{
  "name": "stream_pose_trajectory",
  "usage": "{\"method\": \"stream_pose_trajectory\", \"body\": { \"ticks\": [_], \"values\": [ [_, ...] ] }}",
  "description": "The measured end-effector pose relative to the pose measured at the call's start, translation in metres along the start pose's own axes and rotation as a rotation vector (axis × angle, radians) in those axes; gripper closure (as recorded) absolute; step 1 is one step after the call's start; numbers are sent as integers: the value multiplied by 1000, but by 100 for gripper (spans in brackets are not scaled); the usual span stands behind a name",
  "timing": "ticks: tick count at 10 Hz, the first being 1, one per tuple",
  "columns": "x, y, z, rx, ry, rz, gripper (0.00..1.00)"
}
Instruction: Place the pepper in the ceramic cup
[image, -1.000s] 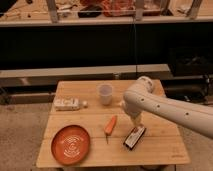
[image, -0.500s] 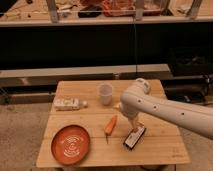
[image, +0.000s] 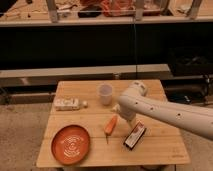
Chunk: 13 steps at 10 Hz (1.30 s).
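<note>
The pepper (image: 111, 125) is small, orange and tapered, and lies on the wooden table (image: 90, 120) near its middle, thin stem end toward the front. The white ceramic cup (image: 105, 93) stands upright behind it, toward the table's back. My white arm reaches in from the right, and the gripper (image: 125, 118) hangs low over the table just right of the pepper and in front of the cup. It is partly hidden by the arm's casing.
A round orange plate (image: 71, 144) sits at the front left. A white bottle (image: 66, 104) lies on its side at the left, beside the cup. A dark packet with a white edge (image: 135, 136) lies at the front right, under the arm. Shelving stands behind the table.
The arm has shifted slightly left, bringing the gripper closer to the pepper. The pepper, cup and other things have not moved.
</note>
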Motion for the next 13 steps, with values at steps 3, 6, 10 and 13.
{"method": "stream_pose_trajectory", "body": {
  "ticks": [3, 6, 10, 13],
  "values": [
    [-7, -5, 9, -2, -4, -38, 20],
    [-13, -10, 16, -3, -12, -61, 20],
    [-24, -16, 24, -5, -31, -80, 20],
    [-34, -25, 33, -2, -46, -98, 20]
  ]
}}
